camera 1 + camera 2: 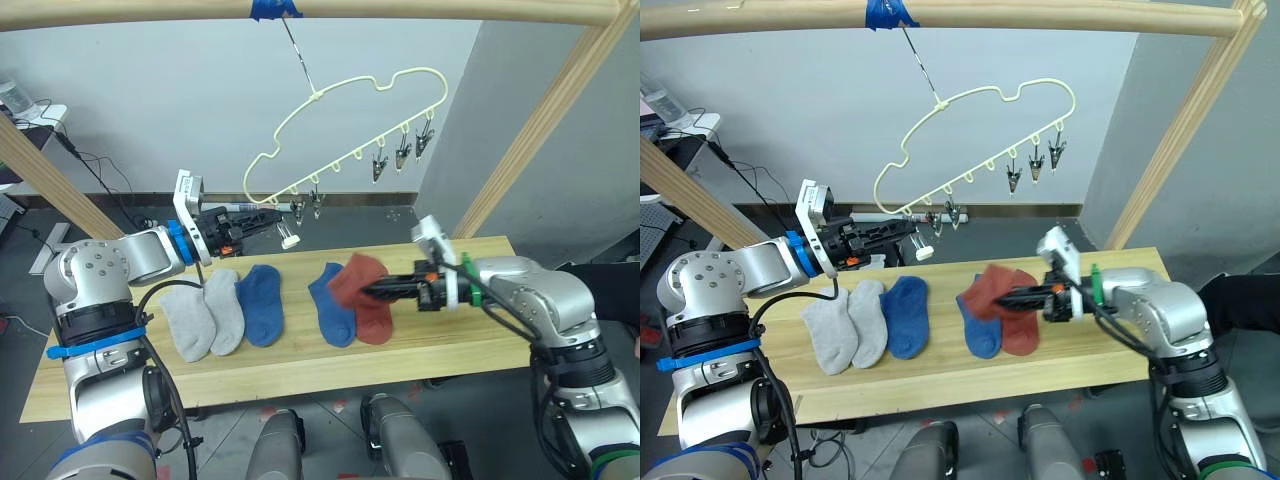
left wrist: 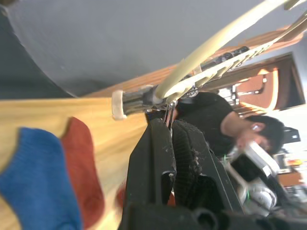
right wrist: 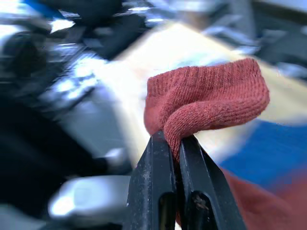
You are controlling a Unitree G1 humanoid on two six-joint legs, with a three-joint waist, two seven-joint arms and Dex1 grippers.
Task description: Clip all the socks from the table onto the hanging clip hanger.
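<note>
The pale yellow clip hanger (image 1: pixel 340 130) hangs by its hook from the top pole, tilted down to the left. My left gripper (image 1: pixel 270 217) is shut on a metal clip (image 2: pixel 169 120) at the hanger's low left end. On the table (image 1: pixel 470 345) lie two grey socks (image 1: pixel 200 315), two blue socks (image 1: pixel 262 303) and one rust red sock (image 1: pixel 376 320). Another rust red sock (image 3: pixel 206 103) is pinched by its edge in my shut right gripper (image 1: pixel 365 291), a little above the right blue sock (image 1: pixel 332 305) and the red one.
A round wooden pole frame (image 1: pixel 540 130) stands around the table, with blue tape (image 1: pixel 272 8) where the hook hangs. Three free clips (image 1: pixel 402 155) dangle at the hanger's right end. A person's dark sleeve (image 1: pixel 612 290) shows at the right edge.
</note>
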